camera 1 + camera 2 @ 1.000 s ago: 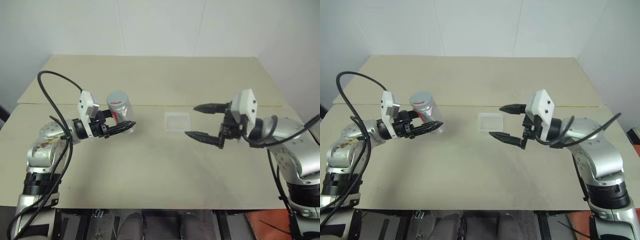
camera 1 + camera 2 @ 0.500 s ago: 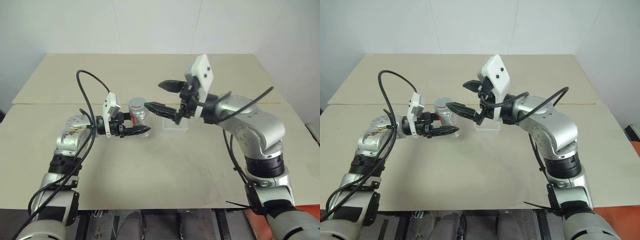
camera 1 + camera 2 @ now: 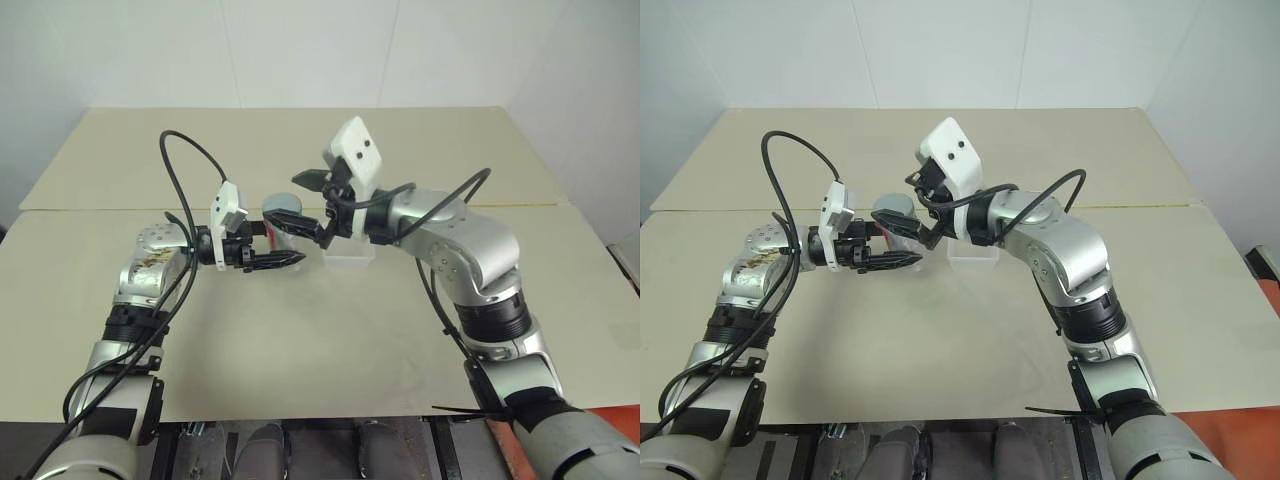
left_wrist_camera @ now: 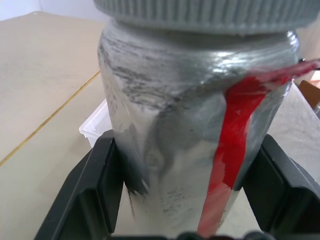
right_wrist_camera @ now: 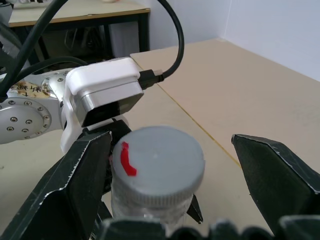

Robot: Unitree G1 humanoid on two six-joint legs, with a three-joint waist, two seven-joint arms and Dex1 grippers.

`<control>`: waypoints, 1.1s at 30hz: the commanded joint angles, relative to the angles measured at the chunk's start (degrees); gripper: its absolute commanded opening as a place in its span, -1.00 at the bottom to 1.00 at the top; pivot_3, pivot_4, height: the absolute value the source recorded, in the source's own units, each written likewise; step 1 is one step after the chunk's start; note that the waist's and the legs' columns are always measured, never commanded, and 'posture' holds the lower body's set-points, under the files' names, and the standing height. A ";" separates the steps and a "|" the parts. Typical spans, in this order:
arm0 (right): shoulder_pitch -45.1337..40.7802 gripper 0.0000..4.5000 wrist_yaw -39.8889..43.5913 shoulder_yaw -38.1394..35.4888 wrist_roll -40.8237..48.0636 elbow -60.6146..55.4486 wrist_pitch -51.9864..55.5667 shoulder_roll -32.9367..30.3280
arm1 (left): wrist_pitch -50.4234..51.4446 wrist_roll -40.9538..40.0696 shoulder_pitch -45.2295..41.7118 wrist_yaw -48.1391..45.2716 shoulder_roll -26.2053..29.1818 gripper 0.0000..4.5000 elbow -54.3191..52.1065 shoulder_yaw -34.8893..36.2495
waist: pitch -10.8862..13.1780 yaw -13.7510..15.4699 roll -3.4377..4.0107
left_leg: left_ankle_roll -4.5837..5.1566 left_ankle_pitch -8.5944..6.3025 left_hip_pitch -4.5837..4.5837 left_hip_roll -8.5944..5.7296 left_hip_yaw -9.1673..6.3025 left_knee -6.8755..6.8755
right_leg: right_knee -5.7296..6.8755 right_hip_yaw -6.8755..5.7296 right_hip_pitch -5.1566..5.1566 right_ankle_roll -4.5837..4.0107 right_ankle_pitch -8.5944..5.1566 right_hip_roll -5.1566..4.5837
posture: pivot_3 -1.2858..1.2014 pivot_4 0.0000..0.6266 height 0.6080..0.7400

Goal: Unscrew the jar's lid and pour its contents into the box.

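jar [image 4: 190, 145]: silvery, scuffed, red stripe down side, upright above table [image 3: 300, 340]
lid [image 5: 157, 162]: grey, ribbed, red mark, still on
left hand [image 3: 285, 261]: clamped on jar
right hand [image 5: 175, 165]: spread wide around lid
box [image 3: 350, 262]: clear, just beside

head pair looking down, wrist views close on jar [image 4: 200, 140]

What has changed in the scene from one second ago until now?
The right tool swung across toward the jar and now straddles the lid, open, not gripping it. The left tool carried the jar nearer the box. Unchanged: left tool shut on the jar, lid on.
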 commanded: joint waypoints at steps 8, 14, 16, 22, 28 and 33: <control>-1.86 1.00 0.96 -0.10 -0.98 0.25 1.34 0.92 | -1.20 0.03 -2.06 -0.47 0.07 0.32 -1.52 0.33 | 0.00 -0.36 0.00 | -0.01 0.01 0.01 0.01 -0.02 0.00 | 0.05 -0.01 -0.01 0.00 0.00 0.01 | 0.03 -0.52 1.00; -2.02 0.60 1.33 -0.56 -1.23 0.76 1.55 1.22 | -1.41 0.11 -2.20 -0.69 0.09 0.32 -1.46 0.34 | 0.00 -0.38 0.00 | -0.01 0.01 0.01 0.00 -0.02 0.00 | 0.06 0.00 -0.02 0.00 0.00 0.01 | 0.03 -0.52 1.00; -1.94 0.31 1.53 -1.07 -1.01 0.73 1.54 1.37 | -1.50 0.11 -2.15 -0.76 0.06 0.32 -1.50 0.33 | 0.00 -0.39 0.00 | -0.01 0.01 0.01 0.01 -0.02 0.00 | 0.08 0.00 -0.03 0.00 0.00 0.01 | 0.03 -0.52 1.00; -1.30 0.31 2.27 -2.24 0.14 -0.18 1.48 1.50 | -1.52 -0.01 -1.46 -0.85 0.12 0.32 -2.15 0.30 | 0.00 -0.38 0.00 | -0.01 0.01 0.01 0.00 -0.02 0.00 | 0.09 0.00 -0.04 0.00 0.00 0.00 | 0.03 -0.52 1.00; 0.33 0.31 8.93 -2.49 2.65 -1.39 -0.62 -0.34 | -1.38 -0.89 -1.15 -2.44 0.32 0.32 -2.97 0.31 | 0.00 -0.33 0.00 | -0.02 0.01 0.01 0.00 -0.02 0.00 | 0.10 -0.01 -0.04 0.00 0.00 0.00 | 0.03 -0.52 1.00; 3.66 0.31 24.05 -3.29 6.80 -0.97 -7.35 -4.71 | -0.49 -2.86 -1.26 -6.85 1.45 0.32 -5.62 0.61 | 0.00 -0.24 0.00 | 0.01 0.00 -0.03 -0.05 -0.04 0.00 | 0.02 -0.02 -0.01 0.00 0.00 -0.03 | 0.03 -0.52 1.00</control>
